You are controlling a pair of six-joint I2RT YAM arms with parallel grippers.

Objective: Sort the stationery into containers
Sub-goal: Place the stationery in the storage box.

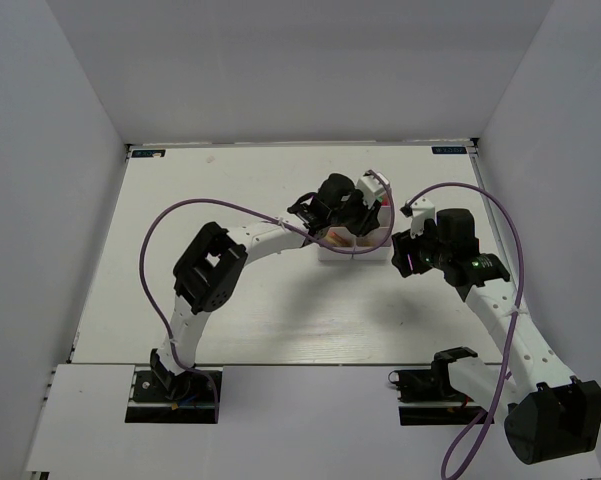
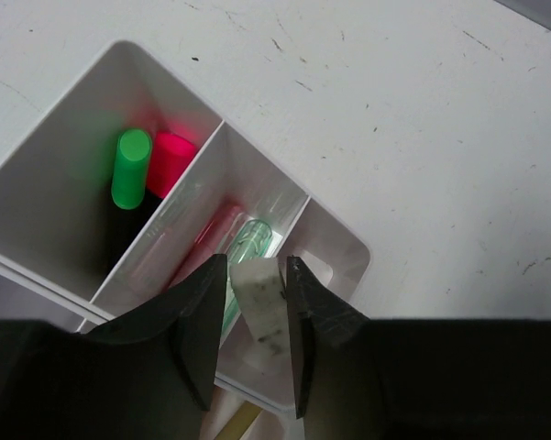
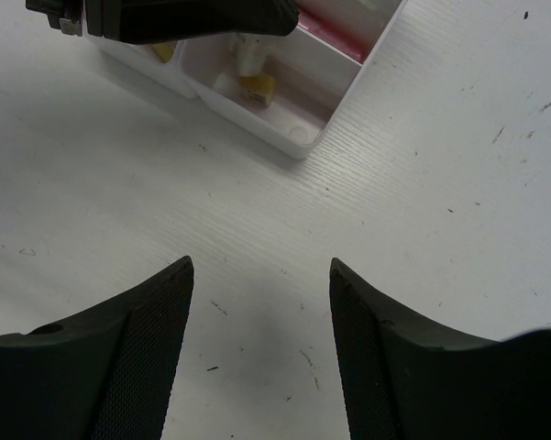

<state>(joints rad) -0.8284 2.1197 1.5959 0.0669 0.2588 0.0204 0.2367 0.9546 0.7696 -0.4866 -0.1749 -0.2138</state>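
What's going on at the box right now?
The left gripper is over the box with an eraser between its jaws, above a corner compartment. I cannot tell whether it grips the eraser or has let go. Two highlighters and some markers stand in other compartments. The right gripper, jaws open and empty, hovers over the table beside the box.

count: one white box (image 2: 73,119) of compartments. two highlighters, forward-left of the left tool (image 2: 257,266): green cap (image 2: 131,168), red cap (image 2: 170,158). two pastel markers just ahead: pink marker (image 2: 211,236), green marker (image 2: 254,236). one eraser (image 2: 257,312) between its fingers. two tools, counting the right tool (image 3: 259,266).
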